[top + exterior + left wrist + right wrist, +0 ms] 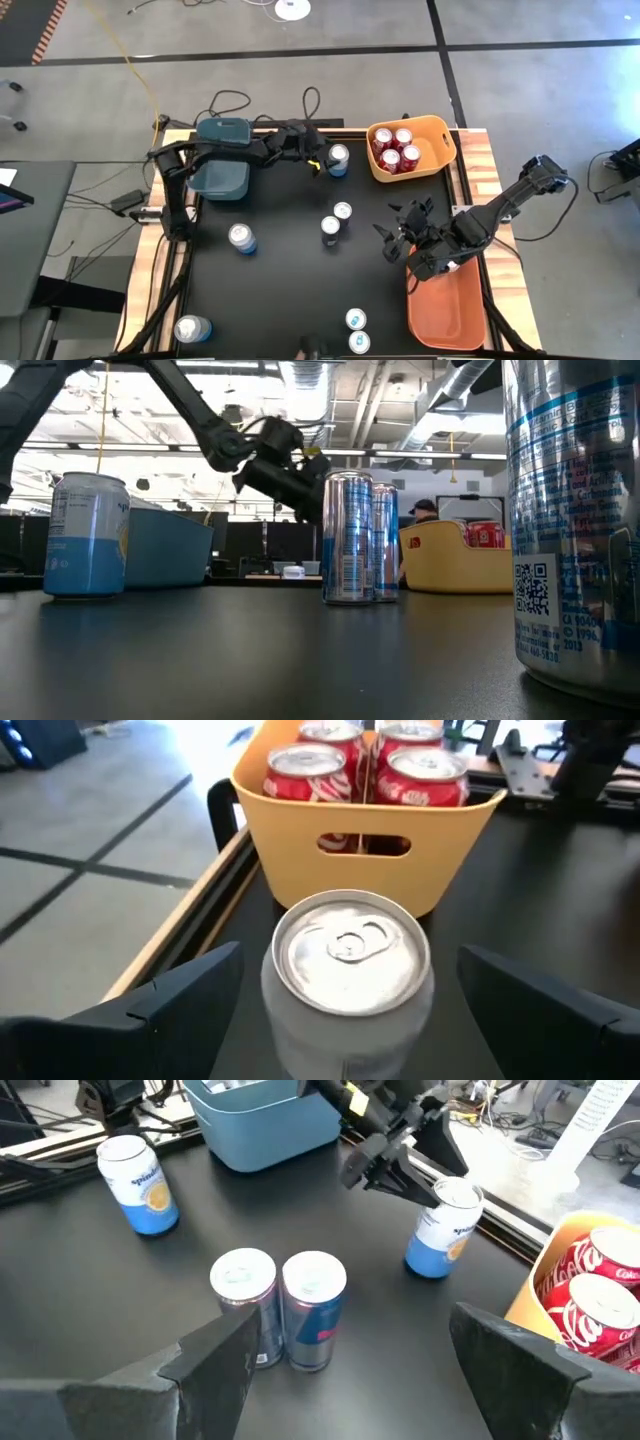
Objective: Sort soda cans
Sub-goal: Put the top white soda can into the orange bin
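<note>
Beside yellow bin [440, 160], left gripper [322, 162] straddling blue can [339, 159]

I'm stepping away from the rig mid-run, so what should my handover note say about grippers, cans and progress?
Left gripper: open around a blue can beside the yellow bin, not closed yet.
Right gripper: open, empty, by the orange bin.
Done: four red cans in the yellow bin.
Left: centre pair, two blue cans at left, two at the near edge. Blue bin contents unclear.
</note>
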